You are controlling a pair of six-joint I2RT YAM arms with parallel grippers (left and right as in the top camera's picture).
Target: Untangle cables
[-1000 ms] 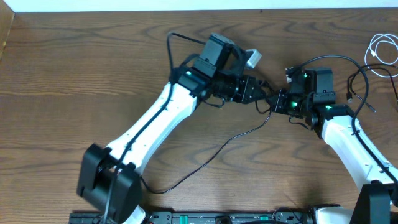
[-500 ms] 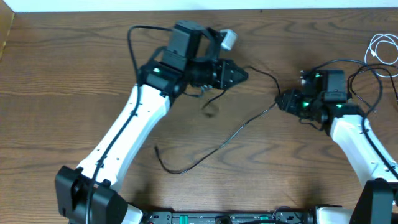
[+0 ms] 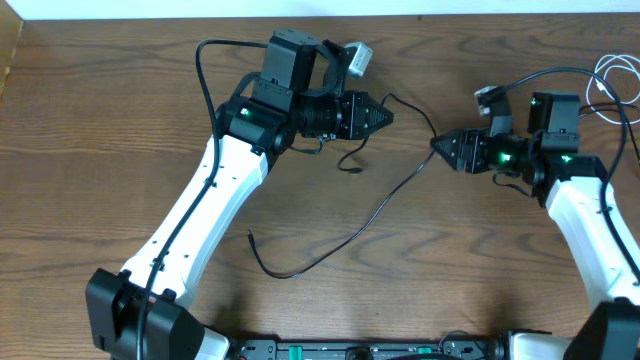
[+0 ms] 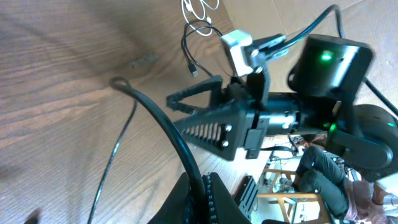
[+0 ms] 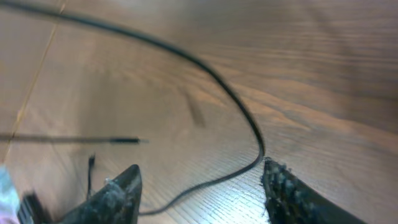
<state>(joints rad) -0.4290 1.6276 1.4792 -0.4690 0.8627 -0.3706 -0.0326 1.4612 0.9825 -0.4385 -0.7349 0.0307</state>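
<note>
Nearest us we see the table (image 3: 90,120), a dark brown wood-grain top that fills almost the whole overhead view, its grain running left to right. On this near part lies the free end of the black cable (image 3: 340,240), a thin dull cord much slimmer than the white left arm (image 3: 210,210) beside it. From a small hooked bend it sweeps away from us and to the right in one loose curve, flat on the wood. Farther on it passes just beside the tips of the right gripper (image 3: 436,148), whose fingers stand well apart with nothing between them; in its own wrist view the cord hangs in the air by the spread tips. The cord then rises to the left gripper (image 3: 388,115), which is closed tight on it, with a short tail hanging below. The two grippers point at each other, near but apart. Farther still, at the far right corner, we see the white cable (image 3: 612,78), gathered in small loops. Beyond the table's far edge runs a white strip (image 3: 200,8).
</note>
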